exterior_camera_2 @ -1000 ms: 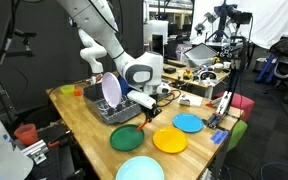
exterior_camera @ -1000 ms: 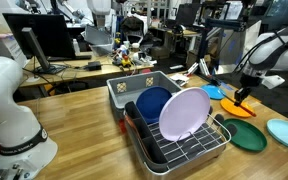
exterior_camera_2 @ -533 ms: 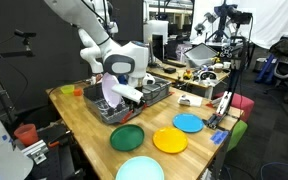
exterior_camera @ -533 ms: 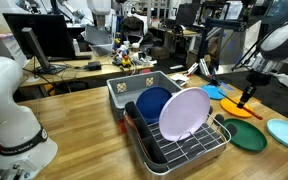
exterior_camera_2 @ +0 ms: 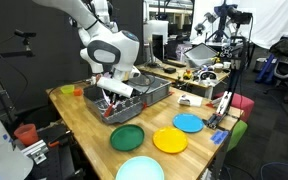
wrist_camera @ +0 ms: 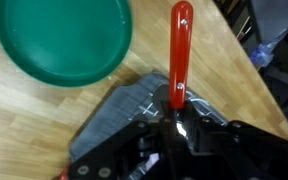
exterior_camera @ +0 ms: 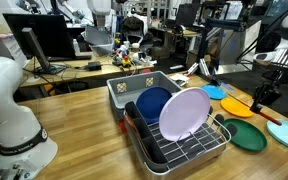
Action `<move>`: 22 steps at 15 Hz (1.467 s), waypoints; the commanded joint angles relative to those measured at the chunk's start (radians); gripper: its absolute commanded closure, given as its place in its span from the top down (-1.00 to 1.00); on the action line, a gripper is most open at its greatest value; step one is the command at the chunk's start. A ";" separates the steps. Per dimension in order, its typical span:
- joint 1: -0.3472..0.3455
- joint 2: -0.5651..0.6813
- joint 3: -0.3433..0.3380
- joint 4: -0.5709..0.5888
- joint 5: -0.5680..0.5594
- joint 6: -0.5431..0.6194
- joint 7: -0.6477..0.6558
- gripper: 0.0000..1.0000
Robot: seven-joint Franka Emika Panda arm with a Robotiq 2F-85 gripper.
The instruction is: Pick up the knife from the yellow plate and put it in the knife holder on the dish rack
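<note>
The hand is closed on the knife. The wrist view shows the red piece clamped by one end, with the rest pointing straight ahead over the bare wood of the counter. So the knife is not on the yellow plate; it hangs in the air with the hand. Held by one end like this, I judge, the free end can go first into the knife holder, the black cup at the end of the dish rack. The hand is high, probably so it can pass over the upright plates in the rack.

The wrist view proves the grip. It also shows the green plate below and to one side. In an exterior view the knife shows in the hand too, and both exterior views show the rack and the holder, which the wrist view lacks. In an exterior view the hand is above the flat plates near the counter's edge, well apart from the holder. In an exterior view the yellow plate lies near the counter's front edge, and no knife shows on it.
</note>
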 commanded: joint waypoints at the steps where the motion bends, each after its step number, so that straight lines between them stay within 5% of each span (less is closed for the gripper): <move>1: 0.071 -0.071 -0.080 -0.039 -0.005 -0.113 -0.104 -0.92; 2: 0.091 -0.038 -0.094 -0.017 -0.001 -0.080 -0.055 -0.92; 3: 0.104 -0.047 -0.106 -0.020 -0.002 -0.088 -0.057 -0.69; 9: 0.119 -0.040 -0.121 -0.018 -0.002 -0.086 -0.056 -0.69; 10: 0.119 -0.040 -0.121 -0.018 -0.002 -0.086 -0.056 -0.92; 12: 0.141 -0.062 -0.116 -0.032 0.021 -0.104 -0.104 -0.92; 22: 0.306 -0.162 -0.096 -0.031 0.213 -0.467 -0.467 -0.92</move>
